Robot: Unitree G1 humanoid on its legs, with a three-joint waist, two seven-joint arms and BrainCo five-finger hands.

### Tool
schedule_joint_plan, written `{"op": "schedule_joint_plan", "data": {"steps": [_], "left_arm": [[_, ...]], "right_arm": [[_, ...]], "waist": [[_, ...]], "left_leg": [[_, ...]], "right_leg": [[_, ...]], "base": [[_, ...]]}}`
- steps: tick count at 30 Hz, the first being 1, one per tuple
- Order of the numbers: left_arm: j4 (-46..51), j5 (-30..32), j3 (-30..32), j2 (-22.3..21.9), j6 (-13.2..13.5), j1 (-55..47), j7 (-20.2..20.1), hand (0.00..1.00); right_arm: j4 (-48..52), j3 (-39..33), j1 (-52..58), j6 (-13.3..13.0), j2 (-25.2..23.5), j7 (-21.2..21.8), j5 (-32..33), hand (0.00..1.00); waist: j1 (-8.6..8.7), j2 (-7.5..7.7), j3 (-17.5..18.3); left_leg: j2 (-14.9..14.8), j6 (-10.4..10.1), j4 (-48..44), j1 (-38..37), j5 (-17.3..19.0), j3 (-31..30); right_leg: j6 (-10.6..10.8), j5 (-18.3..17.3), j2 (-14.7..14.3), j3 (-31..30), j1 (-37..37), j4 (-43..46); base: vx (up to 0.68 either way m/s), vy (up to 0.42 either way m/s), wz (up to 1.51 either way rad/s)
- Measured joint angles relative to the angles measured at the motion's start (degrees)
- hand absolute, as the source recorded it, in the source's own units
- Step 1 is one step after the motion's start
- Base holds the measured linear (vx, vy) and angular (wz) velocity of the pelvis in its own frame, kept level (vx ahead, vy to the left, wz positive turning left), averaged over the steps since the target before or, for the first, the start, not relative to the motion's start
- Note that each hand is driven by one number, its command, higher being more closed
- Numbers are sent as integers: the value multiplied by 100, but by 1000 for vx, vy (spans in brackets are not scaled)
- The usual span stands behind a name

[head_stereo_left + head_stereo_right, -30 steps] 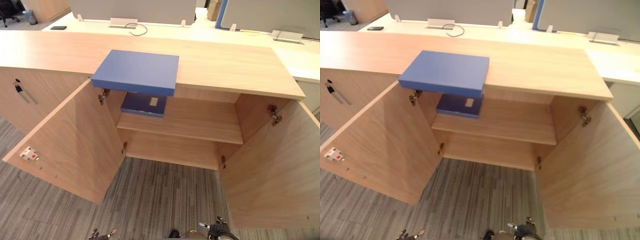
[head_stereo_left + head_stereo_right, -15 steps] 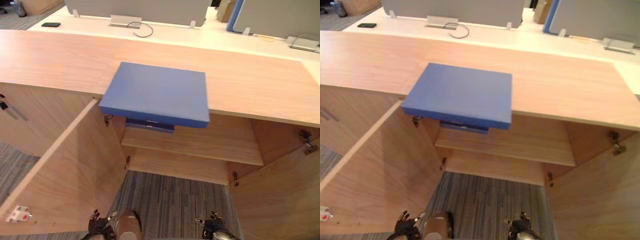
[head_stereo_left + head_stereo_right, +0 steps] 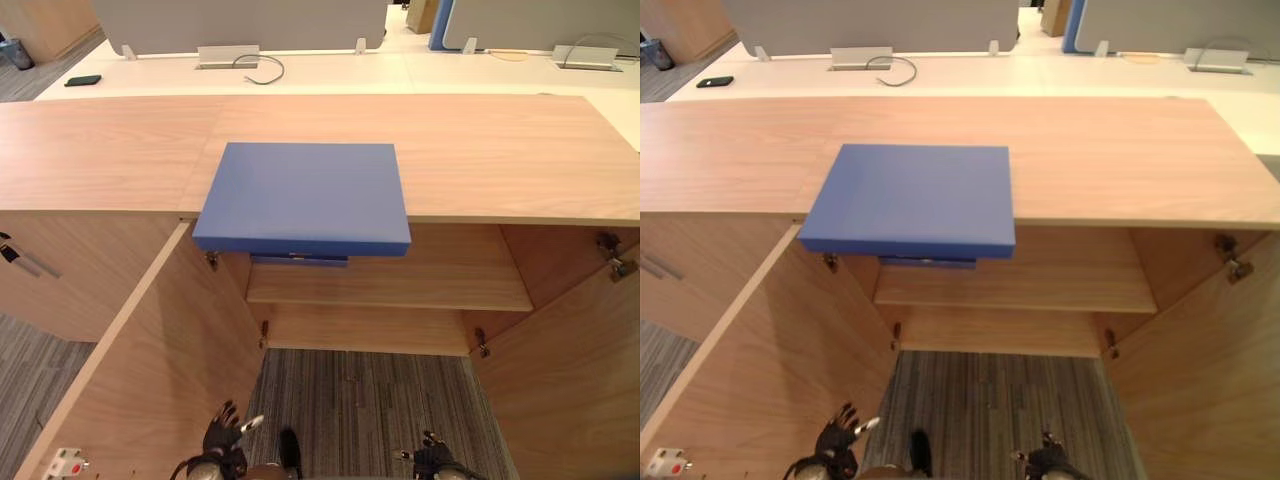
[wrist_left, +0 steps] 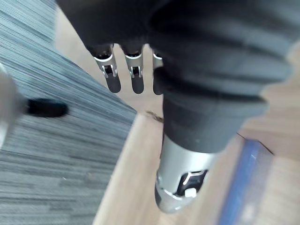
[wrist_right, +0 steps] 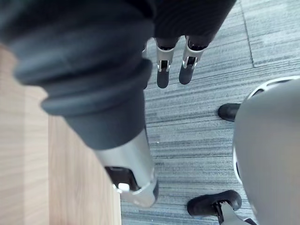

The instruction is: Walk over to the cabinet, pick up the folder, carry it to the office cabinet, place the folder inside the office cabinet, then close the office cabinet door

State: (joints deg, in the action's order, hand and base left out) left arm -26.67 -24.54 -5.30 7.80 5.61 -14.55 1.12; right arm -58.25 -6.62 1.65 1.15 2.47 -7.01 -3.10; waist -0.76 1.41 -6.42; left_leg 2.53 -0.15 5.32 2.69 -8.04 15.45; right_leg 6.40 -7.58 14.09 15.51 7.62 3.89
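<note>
We identify this location as an office. A low wood-laminate office cabinet (image 3: 500, 150) stands on grey striped carpet (image 3: 370, 400) with its doors (image 3: 150, 370) open. Behind it, white desks (image 3: 320, 72) carry grey partition screens (image 3: 240, 20), a desktop socket box (image 3: 228, 56) and a loose cable (image 3: 262, 68). A blue folder (image 3: 305, 195) lies on the cabinet top.

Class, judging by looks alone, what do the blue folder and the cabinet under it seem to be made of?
Folder: probably matt plastic or coated card; its even blue face shows no gloss. Cabinet: wood-look board, perhaps laminate or veneer; pale brown grain streaks on a smooth, low-sheen surface.
</note>
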Motion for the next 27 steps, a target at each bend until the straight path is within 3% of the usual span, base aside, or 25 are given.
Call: {"op": "schedule_joint_plan", "data": {"steps": [2, 4, 5, 6, 8, 10, 12, 14, 16, 21, 27], "left_arm": [[1369, 28, -272, 339, 2, -210, -205, 0], [2359, 10, -403, 948, 16, -346, -505, 0], [2950, -68, -434, 1578, 25, -408, -740, 0], [3227, -186, -432, 1932, 25, -435, -892, 0], [4349, -582, -370, 3426, 43, -635, -1364, 0], [4996, -802, -209, 4205, 60, -746, -1739, 0], [5414, -1007, 61, 4585, 125, -751, -2076, 0], [5459, -1683, 461, 4599, 291, -545, -2350, 0], [5416, -1974, 782, 4486, 328, -314, -2424, 0], [5389, -3039, 1698, 3551, 486, 415, -2689, 0], [5605, -3176, 1832, 3045, 637, 519, -2730, 0]], "right_arm": [[2, -1, -184, 1, 132, 64, -38, 0], [3, -2, -207, -2, 278, 121, -55, 0], [1, -5, -205, -2, 387, 165, -74, 0], [-6, -11, -198, -3, 451, 207, -98, 0], [-62, -102, -146, -7, 664, 324, -230, 0], [-62, -133, -72, -33, 798, 378, -278, 0], [-62, -228, -25, -76, 835, 445, -291, 0], [-59, -283, 98, -145, 806, 486, -399, 0], [-51, -282, 173, -195, 789, 518, -489, 0], [-44, -212, 357, -353, 737, 632, -687, 0], [-58, -54, 459, -358, 633, 689, -736, 0]], "waist": [[60, -120, -32], [98, -192, 12], [99, -211, 27], [123, -208, 30], [125, -148, 98], [129, -141, 162], [135, -136, 187], [95, -100, 294], [31, -76, 324], [-104, -52, 427], [-139, -39, 443]], "left_leg": [[72, 34, 0, 57, 28, -242], [97, 36, -1, 57, 27, -348], [98, 37, -1, 57, 26, -366], [69, 10, -2, 57, -15, -369], [87, 86, -18, 85, -71, -404], [74, 104, -31, 138, -83, -473], [23, 109, -31, 143, -87, -555], [-67, 106, -31, 159, -88, -619], [-98, 91, -31, 159, -98, -629], [-150, 34, -2, 160, -153, -630], [-199, -59, 4, 184, -262, -674]], "right_leg": [[27, -93, 24, -7, -68, 12], [3, -101, 0, -17, -58, -30], [-25, -84, -15, -14, -45, -64], [-74, -50, -21, -22, -45, -66], [14, 50, -41, -31, -44, -96], [6, 138, -80, -27, -41, -161], [-23, 214, -148, -28, -31, -160], [-51, 250, -219, -30, -32, -150], [-60, 256, -249, -36, -33, -141], [-121, 214, -293, -168, -49, -138], [-207, 34, -368, -200, -79, -106]], "base": [[-135, -1, -11], [-63, -8, -4], [0, 0, 0], [12, -32, -4], [42, -39, 0], [81, -31, 9], [57, -29, 11], [40, -50, 11], [10, -24, 3], [-61, -10, -3], [-111, -12, 2]]}}
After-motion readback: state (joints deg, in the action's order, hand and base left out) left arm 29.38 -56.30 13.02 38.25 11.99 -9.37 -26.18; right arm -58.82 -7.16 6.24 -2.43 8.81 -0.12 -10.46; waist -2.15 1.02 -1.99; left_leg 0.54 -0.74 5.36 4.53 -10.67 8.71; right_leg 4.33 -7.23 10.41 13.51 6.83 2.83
